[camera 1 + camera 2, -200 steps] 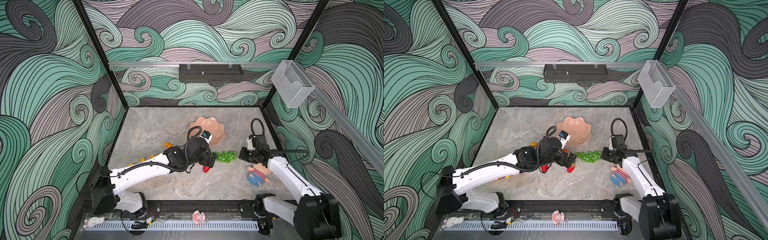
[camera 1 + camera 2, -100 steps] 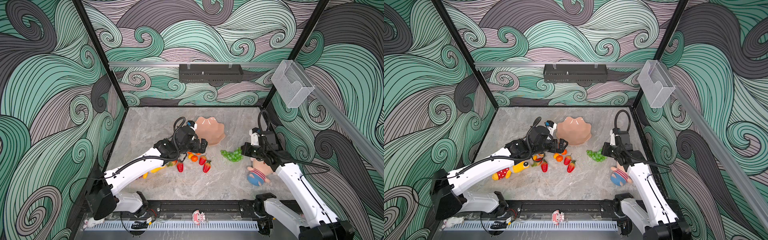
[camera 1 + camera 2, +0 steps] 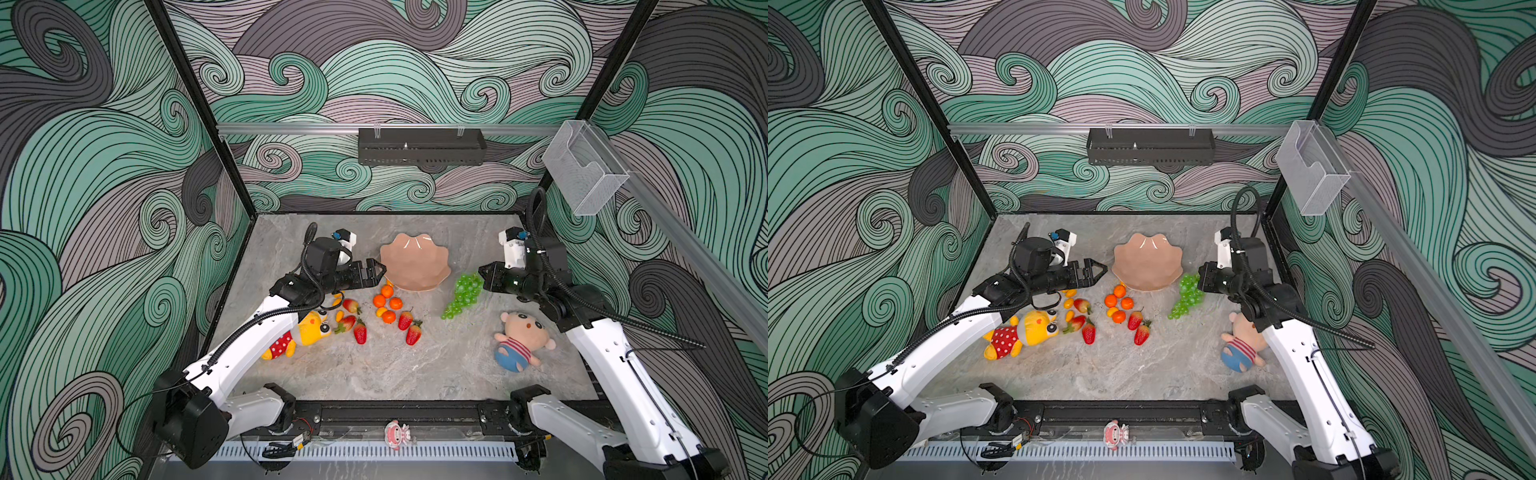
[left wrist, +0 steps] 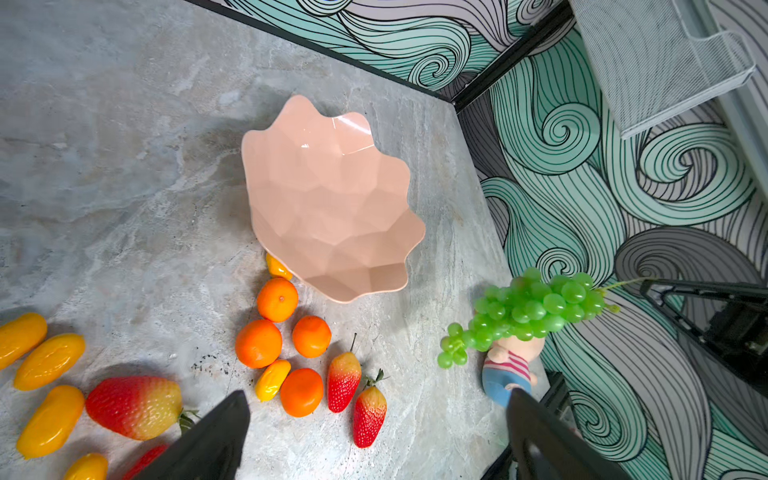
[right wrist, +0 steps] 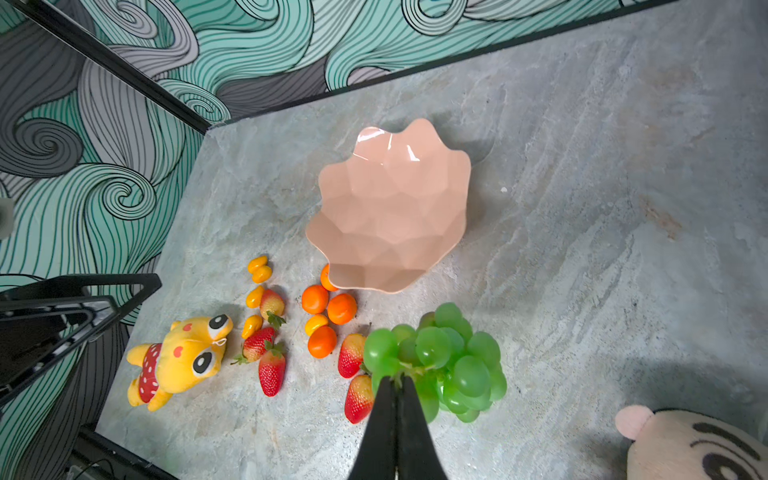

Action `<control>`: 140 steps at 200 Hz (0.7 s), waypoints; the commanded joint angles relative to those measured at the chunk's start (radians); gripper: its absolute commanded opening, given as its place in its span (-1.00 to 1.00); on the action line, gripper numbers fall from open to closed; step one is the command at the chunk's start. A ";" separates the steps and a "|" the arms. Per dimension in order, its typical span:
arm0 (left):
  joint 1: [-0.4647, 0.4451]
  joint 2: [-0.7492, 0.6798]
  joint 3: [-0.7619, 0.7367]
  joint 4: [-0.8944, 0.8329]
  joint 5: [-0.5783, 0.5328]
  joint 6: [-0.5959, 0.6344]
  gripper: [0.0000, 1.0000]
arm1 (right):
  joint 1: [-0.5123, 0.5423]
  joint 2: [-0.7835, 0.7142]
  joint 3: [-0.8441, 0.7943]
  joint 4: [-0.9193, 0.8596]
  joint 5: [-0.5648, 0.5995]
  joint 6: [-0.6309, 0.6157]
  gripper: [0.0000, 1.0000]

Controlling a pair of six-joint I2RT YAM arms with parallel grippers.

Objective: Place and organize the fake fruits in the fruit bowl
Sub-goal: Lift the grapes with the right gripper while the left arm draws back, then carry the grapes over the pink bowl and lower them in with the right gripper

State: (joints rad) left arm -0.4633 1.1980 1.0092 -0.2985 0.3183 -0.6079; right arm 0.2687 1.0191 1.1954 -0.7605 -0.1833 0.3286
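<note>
Left gripper point(image 3: 376, 270): no longer over the loose fruit as a second ago; drawn back, hanging just beside the left rim of the fruit bowl point(image 3: 415, 262), fingers spread wide, nothing held. Uncovered on the table below: kumquats point(image 4: 49, 360), strawberries point(image 3: 360, 332), tangerines point(image 3: 379, 300), all outside the bowl. Bowl empty. Grape bunch point(image 3: 465, 293): raised since then, dangling by its stem just beside the bowl's right edge; cannot tell whether its drooping tip clears the table. Right gripper point(image 5: 397, 386): pinched tight on that stem, higher than before. Probably first fruit in transit: needs a short carry over the rim, then release.
</note>
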 commanded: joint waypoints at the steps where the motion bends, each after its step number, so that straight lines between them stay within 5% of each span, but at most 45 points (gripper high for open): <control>1: 0.064 -0.018 -0.012 0.082 0.135 -0.053 0.97 | 0.015 0.036 0.089 -0.004 -0.014 -0.013 -1.00; 55: 0.187 0.013 -0.015 0.170 0.202 -0.103 0.97 | 0.070 0.177 0.275 0.014 -0.017 0.003 -1.00; 140: 0.225 0.268 0.201 0.189 0.241 -0.118 0.97 | 0.150 0.500 0.444 0.138 0.017 0.049 -1.00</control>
State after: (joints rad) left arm -0.2478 1.3968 1.1164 -0.1265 0.5205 -0.7250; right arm 0.3988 1.4445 1.5867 -0.6949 -0.1860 0.3531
